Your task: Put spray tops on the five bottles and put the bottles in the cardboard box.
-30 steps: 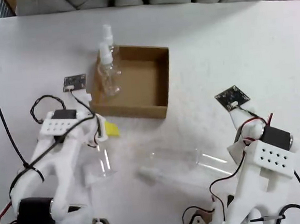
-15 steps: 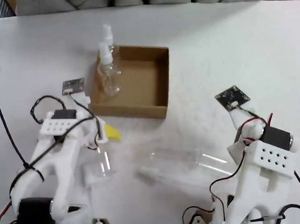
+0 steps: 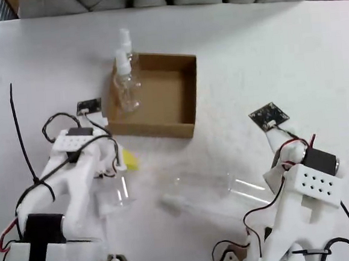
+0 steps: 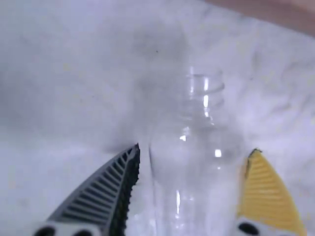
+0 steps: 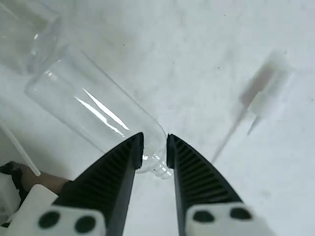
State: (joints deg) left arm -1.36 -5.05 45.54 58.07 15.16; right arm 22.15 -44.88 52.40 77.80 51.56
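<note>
Left wrist view: my left hand (image 4: 194, 150) is spread around a capless bottle (image 4: 197, 167); an off-centre squeeze could shove it aside. My right hand (image 5: 155, 138) pinches the neck of a lying bottle (image 5: 93, 110), which may slip.

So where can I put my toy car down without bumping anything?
The table to the right of the cardboard box is bare, and so is the far strip behind it. The box's right half is free too; two capped bottles stand at its left side. The near middle is crowded with loose bottles and a spray top.
</note>
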